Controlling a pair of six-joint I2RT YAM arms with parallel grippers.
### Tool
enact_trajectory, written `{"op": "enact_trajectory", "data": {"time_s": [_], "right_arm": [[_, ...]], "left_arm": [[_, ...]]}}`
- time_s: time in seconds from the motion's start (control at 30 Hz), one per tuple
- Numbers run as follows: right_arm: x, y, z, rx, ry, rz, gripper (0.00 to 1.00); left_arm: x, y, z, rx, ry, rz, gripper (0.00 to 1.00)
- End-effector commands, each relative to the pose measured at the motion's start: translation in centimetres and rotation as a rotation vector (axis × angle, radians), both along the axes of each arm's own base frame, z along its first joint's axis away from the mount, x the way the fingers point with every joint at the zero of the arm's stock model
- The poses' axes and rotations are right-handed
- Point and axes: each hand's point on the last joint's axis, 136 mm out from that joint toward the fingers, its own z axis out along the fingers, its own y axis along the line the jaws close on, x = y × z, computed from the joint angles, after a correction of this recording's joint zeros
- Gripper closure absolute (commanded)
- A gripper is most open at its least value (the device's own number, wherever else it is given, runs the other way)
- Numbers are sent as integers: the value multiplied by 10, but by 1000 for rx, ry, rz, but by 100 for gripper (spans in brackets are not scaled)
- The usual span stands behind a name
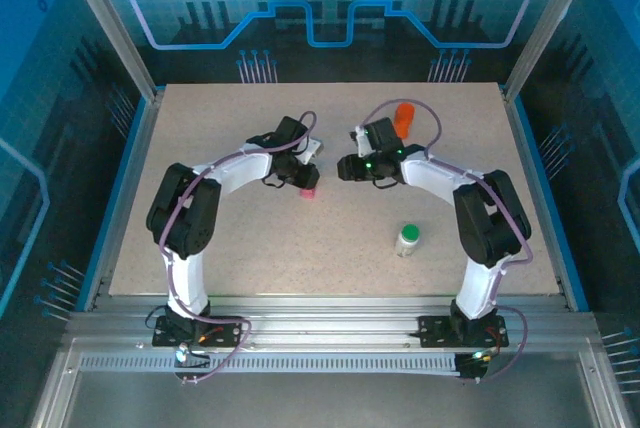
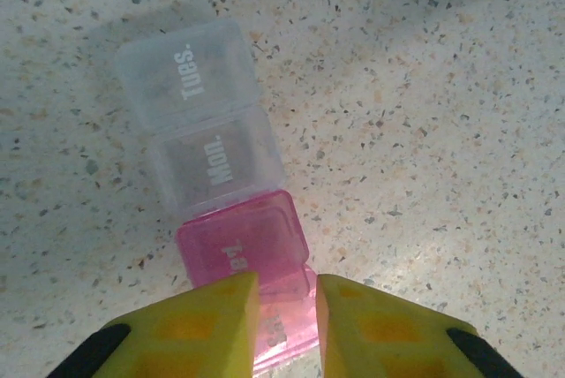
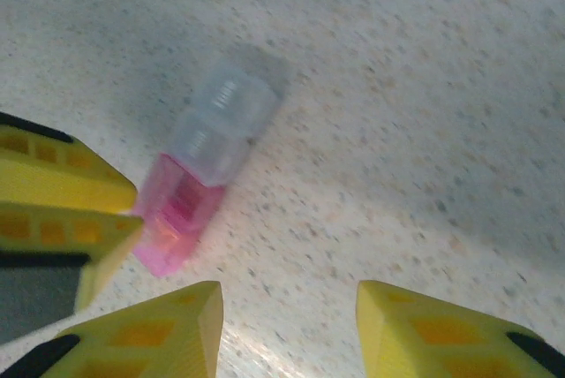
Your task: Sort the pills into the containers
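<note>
**Left gripper pinched on the pink end of the pill box**

My left gripper (image 2: 287,294) was drawn in tight on the pill box (image 2: 221,157). Its yellow fingers (image 2: 221,325) squeezed the near pink end, and a sliver of pink plastic showed in the narrow gap between them. The box lay flat on the speckled table (image 1: 250,248), a little left of the middle and toward the far side. From my left wrist it ran away from the fingers as a strip: pink compartments nearest, then a clear one marked "Mon.", then a clear one marked "Tues." at the far end.

My right gripper (image 3: 287,307) hung near the box on its right side, its jaws apart with bare table between them, touching nothing. An orange bottle (image 1: 404,116) stood just behind that gripper, toward the far edge. A bottle with a green cap (image 1: 408,239) sat well apart from the box on the right, closer to my base; I could not tell whether it was upright.
</note>
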Motion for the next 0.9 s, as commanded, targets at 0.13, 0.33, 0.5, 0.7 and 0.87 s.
{"op": "enact_trajectory", "data": {"time_s": [0.13, 0.33, 0.5, 0.7, 0.87], "right_arm": [[22, 33, 3, -40, -35, 56, 55], [50, 48, -4, -70, -38, 34, 56], [65, 59, -20, -99, -20, 77, 56], [72, 73, -38, -132, 4, 102, 54], [73, 72, -54, -209, 13, 99, 52]], "left_arm": [[11, 17, 24, 53, -120, 45, 73], [16, 29, 30, 52, -143, 115, 49], [8, 38, 50, -23, -242, 197, 39], [1, 77, 62, 3, -356, 393, 37], [-5, 72, 61, -46, -332, 400, 37]]}}
